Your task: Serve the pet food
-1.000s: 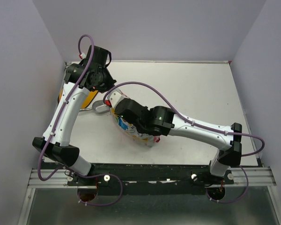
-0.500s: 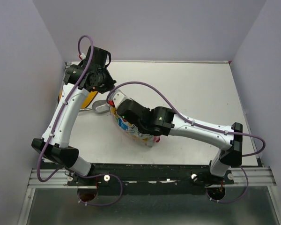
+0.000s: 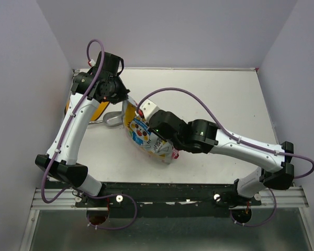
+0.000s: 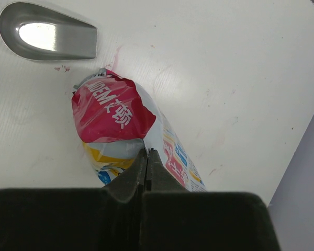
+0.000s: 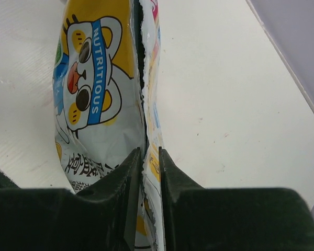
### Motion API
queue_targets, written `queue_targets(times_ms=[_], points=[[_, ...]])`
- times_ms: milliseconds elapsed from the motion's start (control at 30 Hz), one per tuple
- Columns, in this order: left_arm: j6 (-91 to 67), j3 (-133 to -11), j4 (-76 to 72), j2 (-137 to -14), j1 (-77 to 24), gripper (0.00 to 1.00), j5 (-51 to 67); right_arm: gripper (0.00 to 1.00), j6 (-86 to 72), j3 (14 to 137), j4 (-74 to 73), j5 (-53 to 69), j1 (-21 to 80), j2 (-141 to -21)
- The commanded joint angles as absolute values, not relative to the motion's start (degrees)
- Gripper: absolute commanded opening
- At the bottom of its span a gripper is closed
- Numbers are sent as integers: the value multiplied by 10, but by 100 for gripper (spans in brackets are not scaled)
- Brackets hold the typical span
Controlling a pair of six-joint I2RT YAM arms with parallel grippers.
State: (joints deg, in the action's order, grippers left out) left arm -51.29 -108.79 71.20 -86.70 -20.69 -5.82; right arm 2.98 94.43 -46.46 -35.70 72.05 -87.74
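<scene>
Two robot arms meet over a pouch (image 3: pixel 141 133) of pet food standing near the middle-left of a white table (image 3: pixel 214 104), seen from the fixed camera above. The crinkly yellow, white and silver pouch leans slightly, its printed face with a blue-and-white cartoon animal turned upward. The left gripper (image 4: pixel 146 152), reaching in from the near left corner, is closed tight, its fingertips pinched together on the pouch's upper edge; below them its wrist camera shows a red panel with white lettering. The right gripper (image 5: pixel 146 157), stretched across from the near right, stands narrow, with the pouch's ragged open edge running between its two fingers (image 5: pixel 131 178) and filling the slim gap. In the right wrist view the cartoon face wears a blue band reading "NUTRITIOUS", and the dark slit of the pouch's mouth runs straight up from the gripper. The inside of the pouch is too dark to make out its contents. A silver metal scoop (image 4: pixel 47 37) lies on the table just beyond the pouch, its bowl facing up, apart from both grippers. A yellow bowl (image 3: pixel 98 111) sits at the table's far left edge, mostly hidden under the left arm, near the scoop. Faint reddish marks dot the table beside the pouch.
</scene>
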Motion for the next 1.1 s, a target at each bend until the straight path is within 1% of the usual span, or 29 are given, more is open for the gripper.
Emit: queue_targets(times_ms=[0,67,133,200,233,267,300,367,533,567,600,667,733,767,933,1067], points=[[-510,-1100,651,-842,-200,0,-81,26,17,929,-494,-343,718,-876],[-509,-1101,652,-843,-200,0,-81,27,16,931,-494,-340,718,-882],[-509,-1103,652,-845,-200,0,-79,29,16,933,-494,-340,719,-890],[-508,-1104,654,-846,-200,0,-80,28,19,938,-490,-338,719,-899],[-509,-1103,654,-846,-200,0,-80,14,20,943,-489,-344,718,-904],[-509,-1102,654,-846,-199,0,-80,2,20,948,-490,-351,719,-909],[-510,-1102,653,-846,-200,0,-79,0,24,954,-490,-353,718,-911],[-510,-1102,655,-846,-200,0,-76,1,25,958,-483,-362,717,-911],[-511,-1107,657,-846,-200,0,-76,1,11,969,-448,-314,697,-900],[-512,-1108,658,-846,-200,0,-76,14,13,971,-440,-308,697,-903],[-512,-1109,658,-846,-200,0,-76,30,15,973,-430,-300,697,-906],[-514,-1109,657,-846,-200,0,-74,46,25,969,-397,-292,697,-911],[-515,-1108,658,-846,-200,0,-70,54,37,969,-369,-289,697,-925],[-517,-1108,658,-847,-199,0,-68,56,46,974,-357,-292,697,-932],[-527,-1104,662,-843,-200,0,-56,57,83,1034,-319,-350,697,-1002],[-537,-1101,665,-841,-200,0,-51,50,100,1074,-311,-383,697,-1048]])
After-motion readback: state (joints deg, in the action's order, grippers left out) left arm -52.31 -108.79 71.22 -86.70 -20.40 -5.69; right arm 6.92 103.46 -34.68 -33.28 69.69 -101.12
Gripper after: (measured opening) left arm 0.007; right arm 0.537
